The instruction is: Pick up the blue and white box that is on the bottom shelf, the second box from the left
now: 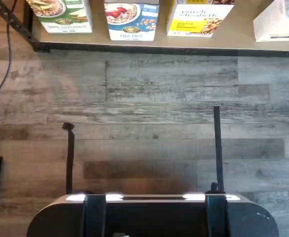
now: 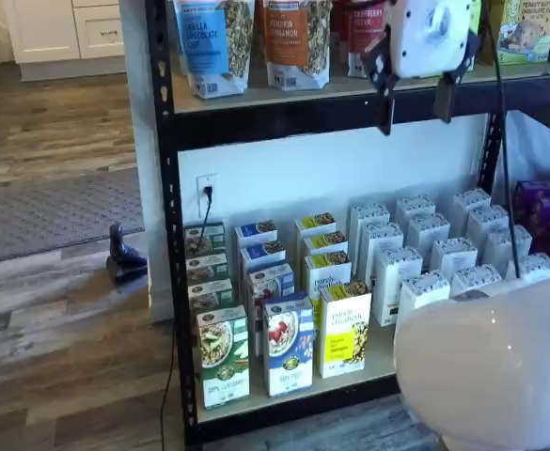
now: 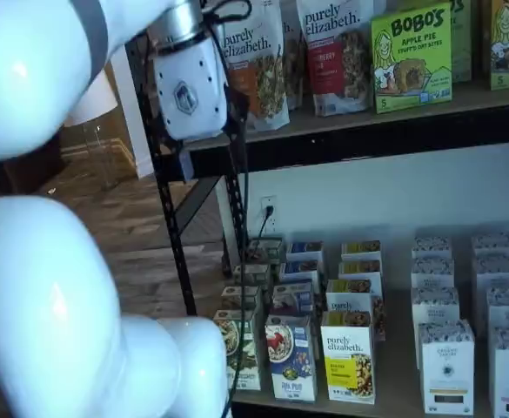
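The blue and white box (image 2: 289,357) is seen low in the centre of a shelf view, at the front of its row on the bottom shelf (image 2: 293,402). A green-and-white carton (image 2: 224,368) stands just beside it on one side and a yellow carton (image 2: 344,340) on the other. More blue boxes are lined up behind it.

The gripper (image 2: 414,105) is held high at the upper right of that view, level with the higher board. Its black fingers are spread with a plain gap, and nothing is held.

A descent well clear of the shelves is judged best. The fingers should then be centred on the front box alone, so that neither neighbour is nudged.
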Motion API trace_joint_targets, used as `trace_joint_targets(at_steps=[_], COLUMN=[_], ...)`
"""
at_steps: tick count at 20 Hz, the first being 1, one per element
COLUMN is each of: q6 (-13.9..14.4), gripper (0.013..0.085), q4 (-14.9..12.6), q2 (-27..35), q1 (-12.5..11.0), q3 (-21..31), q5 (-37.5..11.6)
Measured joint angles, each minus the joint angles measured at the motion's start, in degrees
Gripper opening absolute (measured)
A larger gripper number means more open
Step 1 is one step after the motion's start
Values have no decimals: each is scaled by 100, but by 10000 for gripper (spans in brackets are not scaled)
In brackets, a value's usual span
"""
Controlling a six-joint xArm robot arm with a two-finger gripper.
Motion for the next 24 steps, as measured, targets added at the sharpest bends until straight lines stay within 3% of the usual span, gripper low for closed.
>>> trace_joint_targets(at_steps=[7,24], q6=[-155,246], gripper=[850,850], q4=[258,523], q2=[-37,18], q1=[-209,259], q3=[684,2081], q5=[-601,-2203])
